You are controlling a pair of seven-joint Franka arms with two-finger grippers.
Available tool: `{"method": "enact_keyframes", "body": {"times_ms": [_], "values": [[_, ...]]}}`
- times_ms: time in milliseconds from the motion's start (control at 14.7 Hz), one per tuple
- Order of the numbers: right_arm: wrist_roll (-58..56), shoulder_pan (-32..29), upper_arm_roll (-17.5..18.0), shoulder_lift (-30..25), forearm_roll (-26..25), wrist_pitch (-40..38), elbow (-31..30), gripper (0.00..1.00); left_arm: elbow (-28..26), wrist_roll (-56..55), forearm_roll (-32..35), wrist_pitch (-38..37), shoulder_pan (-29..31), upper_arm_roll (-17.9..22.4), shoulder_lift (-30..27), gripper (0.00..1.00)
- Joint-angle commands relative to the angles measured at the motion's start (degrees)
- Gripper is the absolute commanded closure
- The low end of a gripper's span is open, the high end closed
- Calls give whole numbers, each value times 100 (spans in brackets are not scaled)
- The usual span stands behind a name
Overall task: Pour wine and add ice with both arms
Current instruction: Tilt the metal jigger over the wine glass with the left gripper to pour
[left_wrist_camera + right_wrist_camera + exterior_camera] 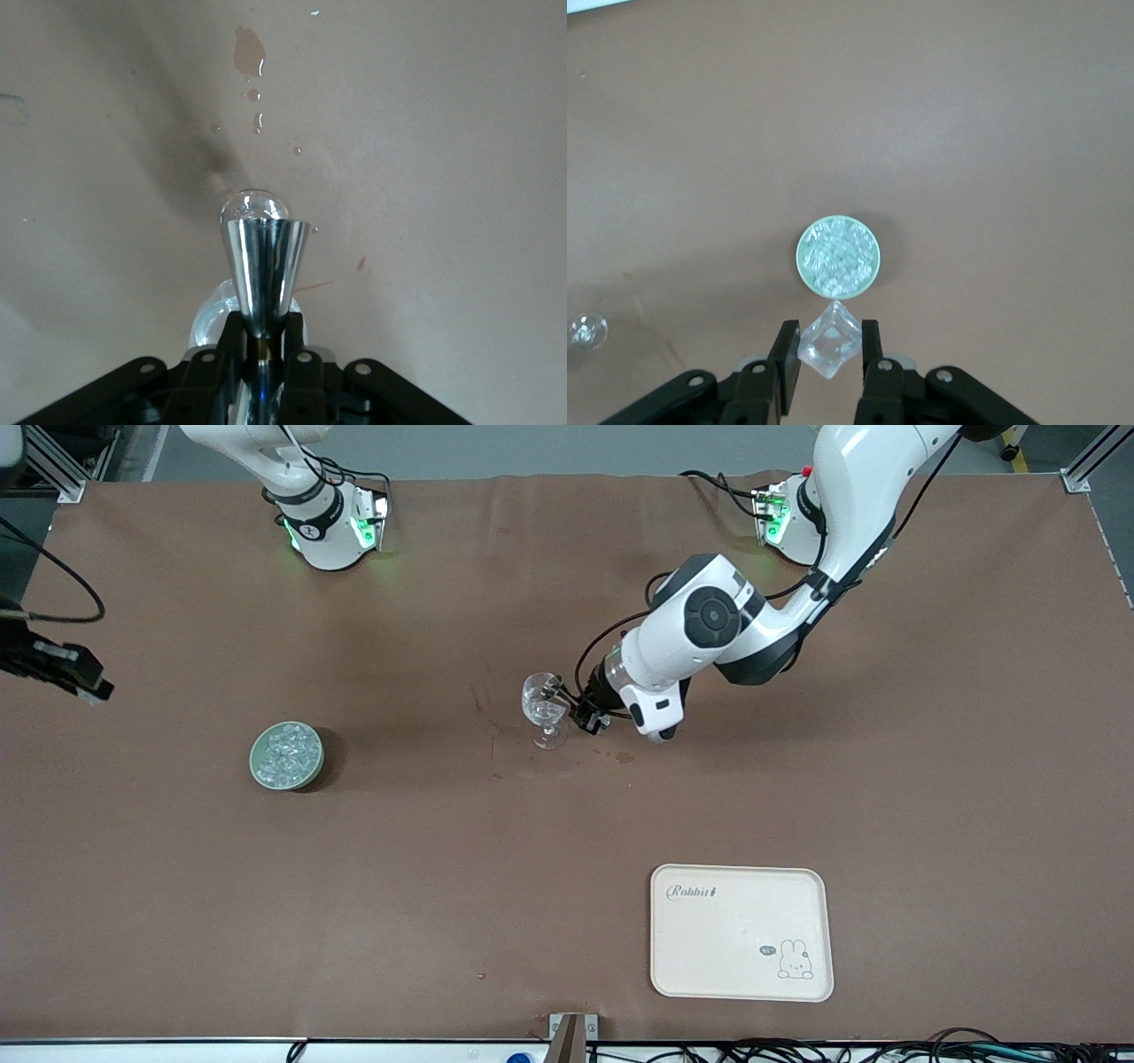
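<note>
A clear stemmed glass (543, 708) stands upright mid-table. My left gripper (576, 708) is right beside its bowl, toward the left arm's end. In the left wrist view it (263, 320) is shut on a shiny metal cone (265, 261) that points at the table, with a curved piece of clear glass (209, 320) under it. A pale green bowl (286, 755) holds several ice chunks (838, 254). My right gripper (78, 677) is high over the right arm's end of the table. In the right wrist view it (830, 341) is shut on one clear ice cube (829, 350), with the bowl far below.
A cream tray (741, 957) with a rabbit drawing lies near the front edge, toward the left arm's end. Reddish spill marks (625, 757) dot the brown mat near the glass and show in the left wrist view (249, 51). The glass shows small in the right wrist view (586, 330).
</note>
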Motion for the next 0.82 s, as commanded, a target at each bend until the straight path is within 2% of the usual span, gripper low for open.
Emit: {"method": "enact_keyframes", "body": {"times_ms": [0,272,477,749], "values": [[-96,-6,33,23,24,-693,621,96,158,-248,394,-27,2,-106,117,100],[-202,-14,42,49,15,-659,649,97,167,-257,509,-140,-60,-106,47,100],[-202,47,59,84,-229,-651,649,97,211,-266,922,-369,-68,-106,-15,100],[-175,56,68,84,-222,-642,640,97,220,-204,1220,-677,-86,-115,-94,100]]}}
